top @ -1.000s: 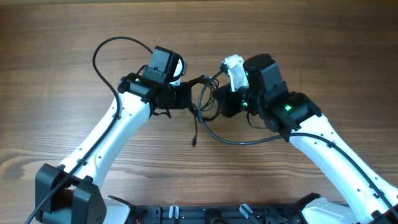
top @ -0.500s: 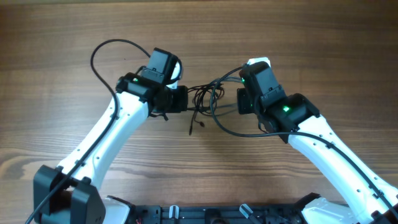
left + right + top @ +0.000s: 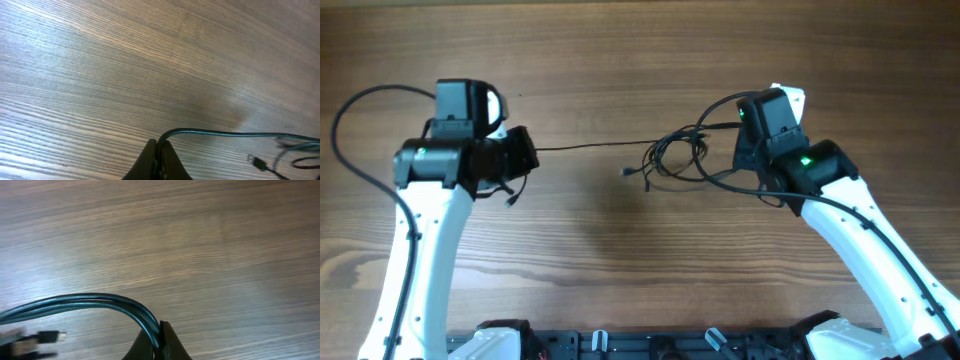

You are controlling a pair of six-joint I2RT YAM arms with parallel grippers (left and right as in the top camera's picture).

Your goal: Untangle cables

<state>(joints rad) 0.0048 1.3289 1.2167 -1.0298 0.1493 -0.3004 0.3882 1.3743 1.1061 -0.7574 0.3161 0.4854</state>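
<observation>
Matt wood-grain table [image 3: 620, 270]; glossy, smooth dark cables [image 3: 90, 299].

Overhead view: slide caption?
Left tool and right tool shut on the cables: one strand taut over the table, tangled loops near the right tool.

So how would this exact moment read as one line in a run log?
left gripper: shut on cables | right gripper: shut on cables | cables: straight run from the left, tangled loops near the right

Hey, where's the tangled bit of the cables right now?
Overhead, the tangled cables are right of centre, beside the right gripper, with one strand stretched across to the left gripper.
</observation>
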